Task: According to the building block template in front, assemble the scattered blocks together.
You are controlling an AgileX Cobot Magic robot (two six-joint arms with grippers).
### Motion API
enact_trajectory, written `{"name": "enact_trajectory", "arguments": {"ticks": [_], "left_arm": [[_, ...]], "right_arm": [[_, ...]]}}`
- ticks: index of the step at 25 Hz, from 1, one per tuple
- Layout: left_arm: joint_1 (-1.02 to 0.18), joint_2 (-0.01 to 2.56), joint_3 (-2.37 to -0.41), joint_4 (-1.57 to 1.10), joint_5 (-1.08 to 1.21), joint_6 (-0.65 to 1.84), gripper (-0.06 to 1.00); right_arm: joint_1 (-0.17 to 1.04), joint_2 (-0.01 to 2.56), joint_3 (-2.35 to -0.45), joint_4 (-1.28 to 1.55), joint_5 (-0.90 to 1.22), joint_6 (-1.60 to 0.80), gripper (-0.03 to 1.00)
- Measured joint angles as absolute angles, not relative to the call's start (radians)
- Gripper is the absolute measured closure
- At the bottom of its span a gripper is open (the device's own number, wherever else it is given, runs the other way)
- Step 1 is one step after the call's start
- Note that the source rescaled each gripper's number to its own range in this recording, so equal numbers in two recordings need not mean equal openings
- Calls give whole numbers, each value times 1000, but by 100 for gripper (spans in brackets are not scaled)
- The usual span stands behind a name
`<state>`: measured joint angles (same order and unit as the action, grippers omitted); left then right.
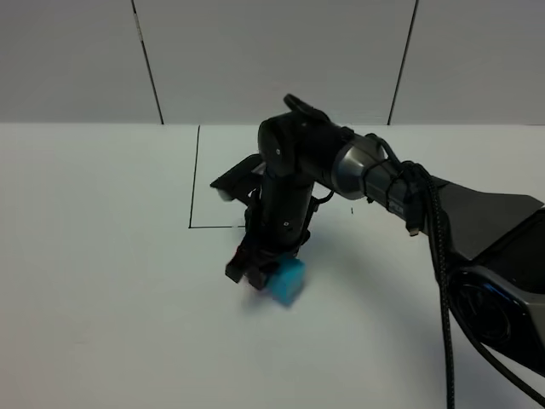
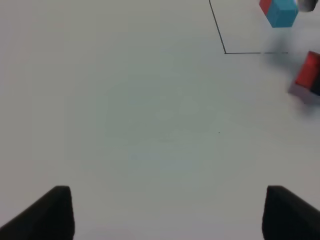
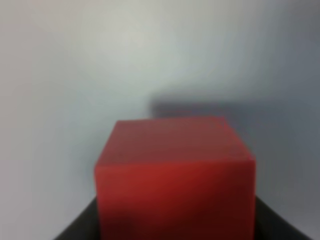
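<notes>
My right gripper [image 1: 249, 266] reaches across to the table's middle, shut on the red block [image 3: 175, 175], which fills the right wrist view between the dark fingers [image 3: 77, 231]. The same red block [image 2: 307, 75] shows at the edge of the left wrist view, just outside the black frame. The cyan-blue block [image 1: 288, 281] is carried above the table close against the right gripper's side; I cannot tell whether the two blocks touch. The template [image 2: 277, 11], a red and blue pair, sits inside the frame lines [image 2: 225, 52]; the arm hides it in the high view. My left gripper [image 2: 170, 215] is open over bare table.
The right arm [image 1: 366, 170] and its cable [image 1: 443, 281] stretch over the right half of the white table [image 1: 102, 281]. The frame's corner [image 1: 190, 227] lies just behind the gripper. A grey panelled wall [image 1: 272, 51] closes the back.
</notes>
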<state>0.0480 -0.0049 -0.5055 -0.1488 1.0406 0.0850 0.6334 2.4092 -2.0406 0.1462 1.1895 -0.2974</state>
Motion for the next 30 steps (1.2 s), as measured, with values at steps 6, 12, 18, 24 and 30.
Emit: {"name": "enact_trajectory", "arguments": {"ticks": [6,12,18,24,30], "left_arm": [[48,-5,-505,-149,1041,85,28],[48,-5,-505,-149,1041,85,28],[48,-5,-505,-149,1041,85,28],[48,-5,-505,-149,1041,85,28],[48,-5,-505,-149,1041,85,28]], "right_arm": [[625,2390,-2048,141,1206,123,94],[625,2391,-2048,112,1166,410,94],[627,2392,-2038,59,1130,580,94],[649,2414,-2028,44,1113,592,94],[663,2455,-2024,38,1092,606,94]]}}
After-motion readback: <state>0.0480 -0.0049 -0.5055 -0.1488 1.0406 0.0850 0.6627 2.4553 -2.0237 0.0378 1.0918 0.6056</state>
